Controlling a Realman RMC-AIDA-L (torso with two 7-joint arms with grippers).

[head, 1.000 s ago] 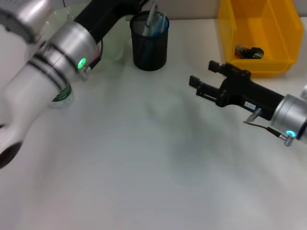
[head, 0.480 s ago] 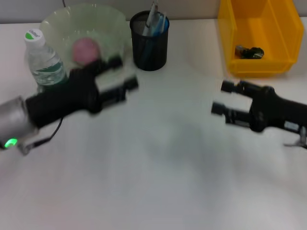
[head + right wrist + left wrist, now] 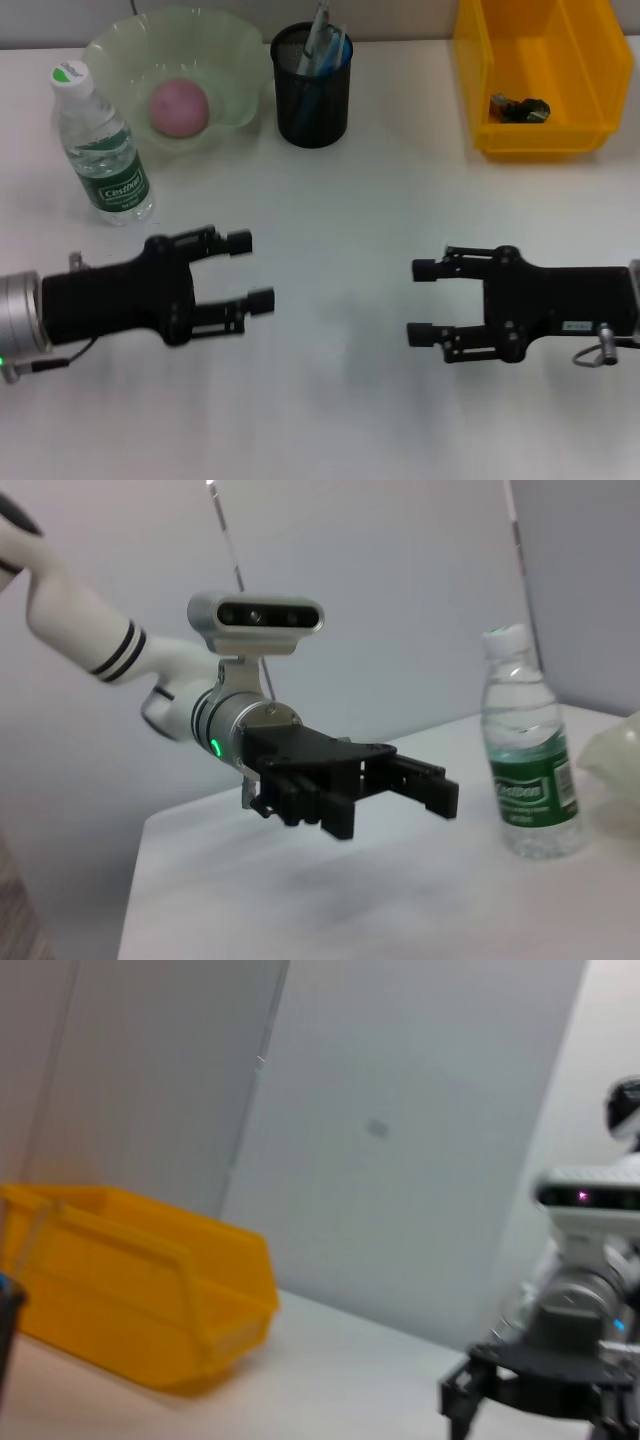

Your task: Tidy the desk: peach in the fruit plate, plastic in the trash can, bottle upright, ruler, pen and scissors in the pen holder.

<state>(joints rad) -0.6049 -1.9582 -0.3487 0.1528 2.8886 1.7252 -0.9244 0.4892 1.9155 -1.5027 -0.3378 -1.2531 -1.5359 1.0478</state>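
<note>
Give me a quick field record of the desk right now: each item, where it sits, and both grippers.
peach: in the fruit plate
bottle: upright, beside the plate, cap on
pen holder: holds several items, upright
trash can: yellow bin, small dark object inside
left gripper: jaws open, empty, above the table
right gripper: jaws open, empty, facing the left one
loose items on desk: none visible
</note>
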